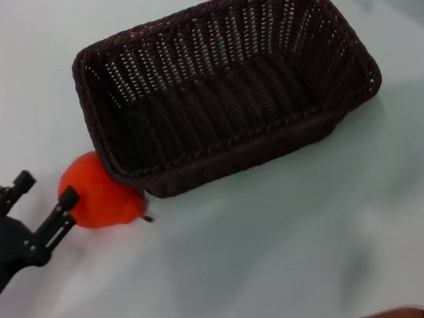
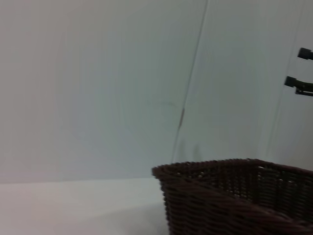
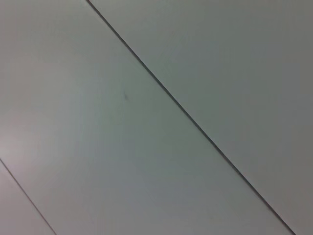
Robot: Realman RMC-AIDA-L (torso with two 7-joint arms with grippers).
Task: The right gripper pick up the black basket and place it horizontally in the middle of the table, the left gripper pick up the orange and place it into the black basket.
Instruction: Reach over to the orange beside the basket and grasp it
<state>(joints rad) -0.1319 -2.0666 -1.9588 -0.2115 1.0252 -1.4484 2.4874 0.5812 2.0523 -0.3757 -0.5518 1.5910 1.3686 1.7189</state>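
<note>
I see the black basket (image 1: pixel 228 84) as woven wicker, dark brown-black and rough, with a braided rim and openwork sides that catch faint highlights. The orange (image 1: pixel 97 200) looks smooth-skinned with a soft sheen. The table (image 1: pixel 291 251) reads to me as a plain white, smooth, slightly glossy surface. The left gripper (image 1: pixel 43 194) looks matt black, with hard, screw-studded fingers (image 1: pixel 58 217).

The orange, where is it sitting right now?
In the head view the orange rests on the table, on the robot's left, against the black basket's near-left corner, with the open left gripper approaching it.
</note>
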